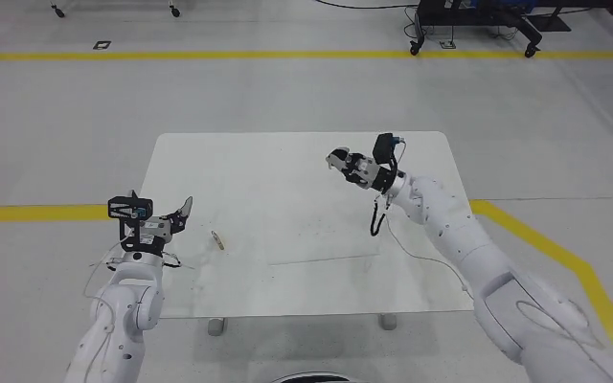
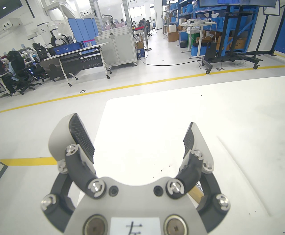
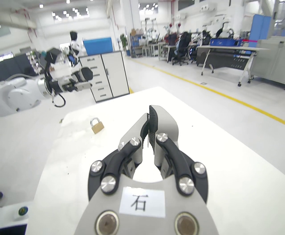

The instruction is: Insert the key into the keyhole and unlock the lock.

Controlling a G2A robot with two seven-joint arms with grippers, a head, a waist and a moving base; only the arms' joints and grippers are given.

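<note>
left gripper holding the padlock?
No, the left gripper has its fingers spread wide with nothing between them, and the padlock lies free on the table.

White table (image 1: 287,278), yellow floor line (image 1: 287,55), white drawer cabinet (image 3: 104,75), black wheeled stand (image 2: 231,57), blue shelving (image 2: 189,13)

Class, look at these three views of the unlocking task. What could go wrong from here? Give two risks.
1. The small brass padlock with a silver shackle lies loose on the white table, ungripped; the open left claw hovers near it. Pushed by a key, it would likely slide.
2. The right claw is shut on only a thin metal piece, probably the key, far from the padlock; it may twist or slip.
</note>
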